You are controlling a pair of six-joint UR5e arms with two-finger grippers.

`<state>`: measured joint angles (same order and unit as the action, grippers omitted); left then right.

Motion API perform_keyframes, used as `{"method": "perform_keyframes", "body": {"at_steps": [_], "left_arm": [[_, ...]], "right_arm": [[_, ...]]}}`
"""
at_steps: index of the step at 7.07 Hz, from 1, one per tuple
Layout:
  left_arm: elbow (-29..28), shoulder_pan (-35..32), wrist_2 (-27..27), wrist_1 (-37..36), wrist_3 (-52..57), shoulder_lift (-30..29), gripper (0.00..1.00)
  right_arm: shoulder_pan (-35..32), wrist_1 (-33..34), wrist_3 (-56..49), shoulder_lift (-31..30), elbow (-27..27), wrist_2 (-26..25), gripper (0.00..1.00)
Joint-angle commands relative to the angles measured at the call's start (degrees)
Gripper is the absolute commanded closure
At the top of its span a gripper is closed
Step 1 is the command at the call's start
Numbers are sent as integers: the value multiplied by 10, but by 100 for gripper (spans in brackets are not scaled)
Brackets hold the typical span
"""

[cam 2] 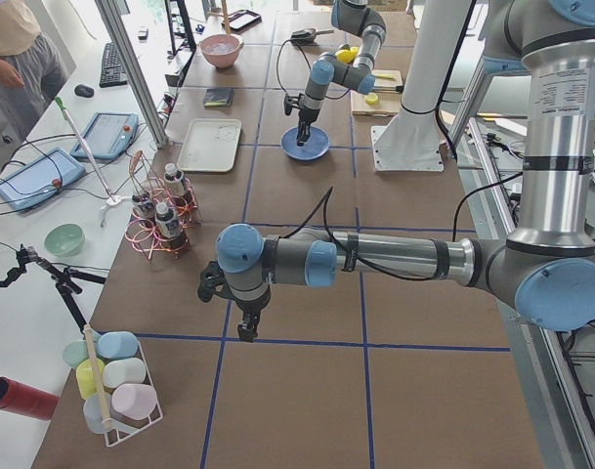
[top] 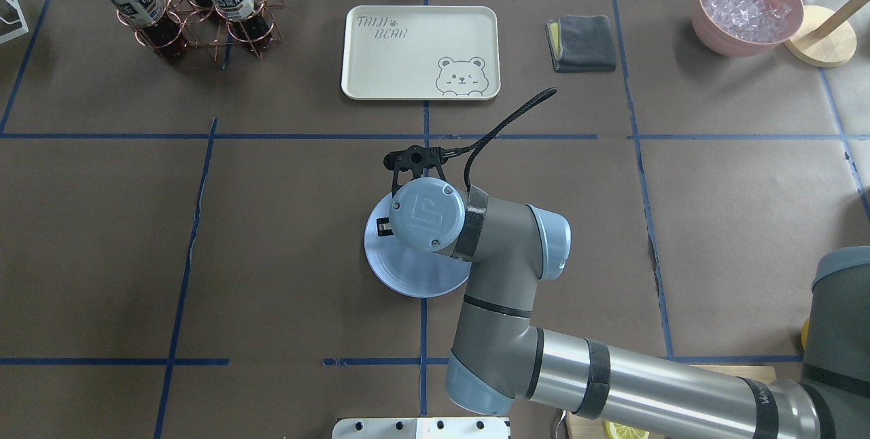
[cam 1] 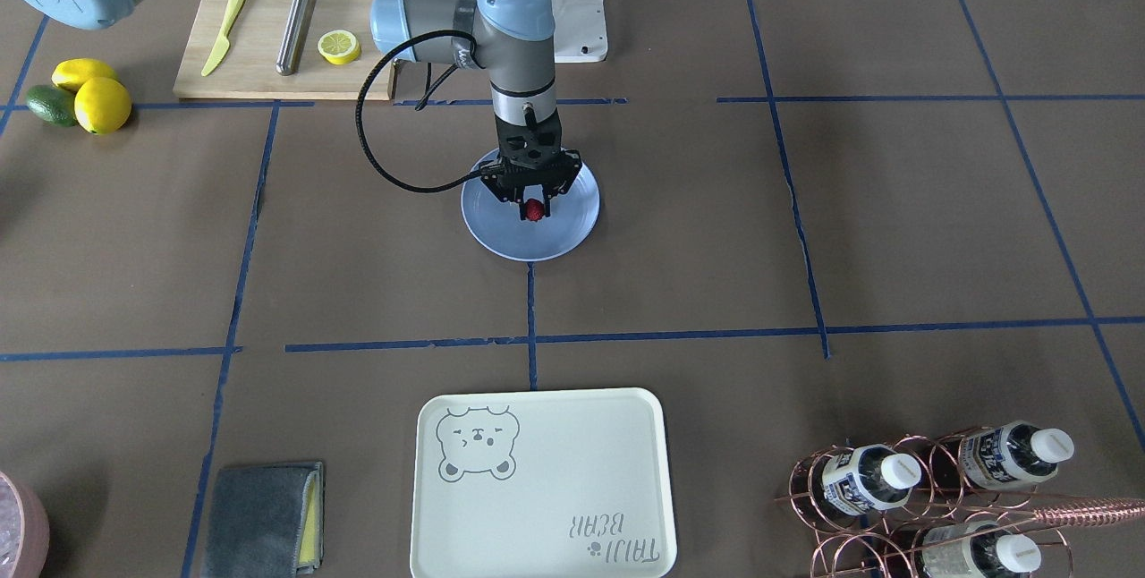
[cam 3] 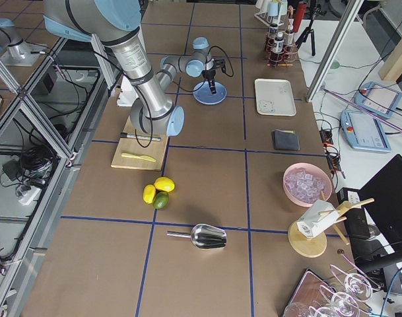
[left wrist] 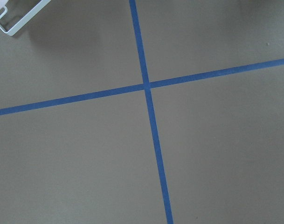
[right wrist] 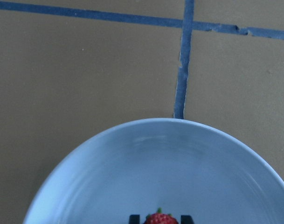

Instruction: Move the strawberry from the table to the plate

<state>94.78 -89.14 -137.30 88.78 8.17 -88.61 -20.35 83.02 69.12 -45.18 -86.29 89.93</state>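
Right gripper [cam 1: 534, 200] is pinching the strawberry [cam 1: 533, 210] between nearly closed fingers, low over the light-blue plate [cam 1: 501, 236]. Overhead, the wrist is hiding the berry. Right wrist view: the berry is sitting between dark fingertips, plate floor beneath. Side view: left gripper [cam 2: 246, 330] is hovering over the table [cam 2: 307, 391]; its opening, cannot tell. Placing step, likely; next is calling for release, then a straight lift.

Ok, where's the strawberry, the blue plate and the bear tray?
strawberry [cam 1: 533, 210]: front-facing view, middle of the berry.
plate [cam 1: 497, 225]: front-facing view, bare part near its rim.
tray [cam 1: 546, 471]: front-facing view, bare middle.
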Motion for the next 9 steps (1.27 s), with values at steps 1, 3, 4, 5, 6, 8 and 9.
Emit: {"method": "perform_keyframes", "body": {"at_steps": [1,3,4,5,6,8,9], "left_arm": [[0,0,-3,0,0,0,0],[0,0,-3,2,0,0,0],[1,0,-2,3,0,1,0],[1,0,-1,3,1,1,0],[2,-1,2,3,1,1,0],[5,-2,5,3,3,2,0],[6,-2,5,3,2,2,0]], "right_arm": [[5,0,-7,-4,2,2,64],[-3,-1,-8,-4,-5,3,0],[-33,-1,-12,-8,-14,25,0],[-87,-1,-41,-25,-32,78,0],[-142,-9,-118,-68,-70,126,0],[-269,-8,-276,-166,-114,226,0],[-334,-9,-366,-203,-114,285,0]]}}
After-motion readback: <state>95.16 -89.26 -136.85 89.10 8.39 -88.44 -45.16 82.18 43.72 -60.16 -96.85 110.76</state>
